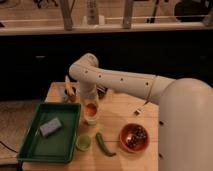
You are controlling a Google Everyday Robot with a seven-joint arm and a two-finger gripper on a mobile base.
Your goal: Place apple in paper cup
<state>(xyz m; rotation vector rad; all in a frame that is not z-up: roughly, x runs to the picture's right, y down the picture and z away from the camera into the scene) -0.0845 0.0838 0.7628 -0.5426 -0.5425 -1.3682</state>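
Note:
The apple (90, 108) is small and orange-red. It sits between my gripper's fingertips at the mouth of the white paper cup (90, 119), which stands upright near the middle of the wooden table. My gripper (90, 106) points straight down over the cup and is opening around the apple. The white arm reaches in from the right and bends down above the cup. The lower part of the apple is hidden by the cup's rim.
A green tray (35, 145) holding a grey-blue sponge (50, 126) lies left of the cup. A lime-green cup (83, 142) and a green pepper (105, 144) lie in front. An orange bowl (135, 138) stands at the right. A banana (69, 88) lies behind.

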